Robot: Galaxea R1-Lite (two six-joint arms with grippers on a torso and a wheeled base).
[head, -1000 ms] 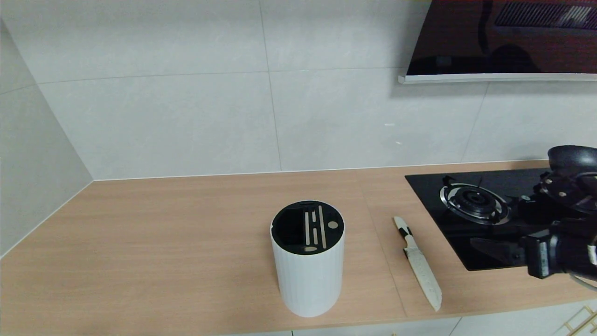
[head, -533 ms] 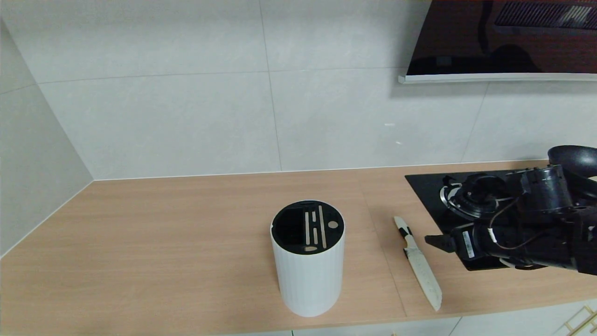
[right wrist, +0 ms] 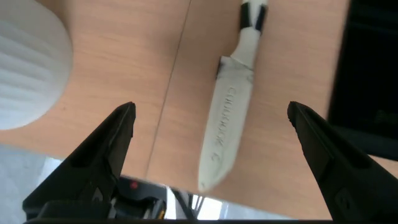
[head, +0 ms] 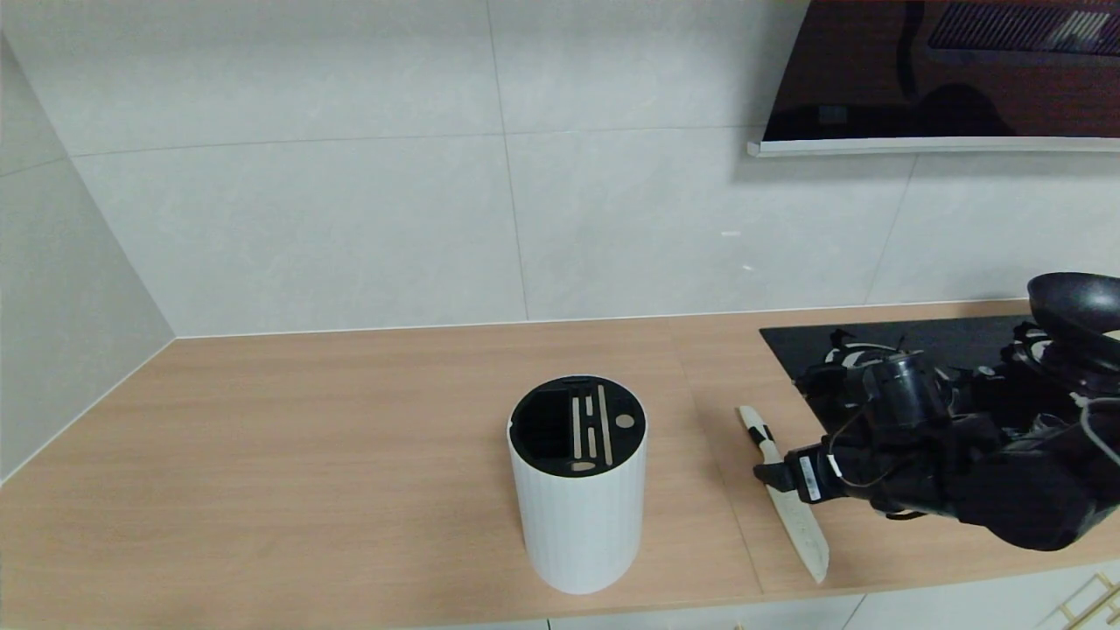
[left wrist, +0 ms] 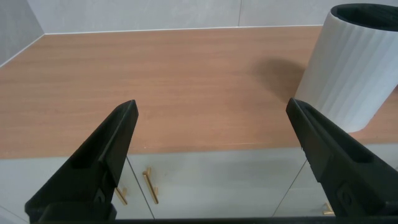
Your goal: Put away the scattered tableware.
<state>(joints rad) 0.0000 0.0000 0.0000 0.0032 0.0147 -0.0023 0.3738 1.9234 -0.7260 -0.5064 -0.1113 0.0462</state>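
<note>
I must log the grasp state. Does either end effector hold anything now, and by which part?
Nothing is held. The right end effector hangs open above the knife, which lies flat on the counter; the left end effector is open and empty.

One knife (head: 798, 523) and one white slotted holder (head: 579, 516) are on the single tabletop (head: 350, 455). Beyond them there is one black hob (head: 954, 332), one dark pan (head: 1072, 302) and one hood (head: 945, 79). Two claws — the left claw (left wrist: 210, 109) and the right claw (right wrist: 209, 112).
</note>
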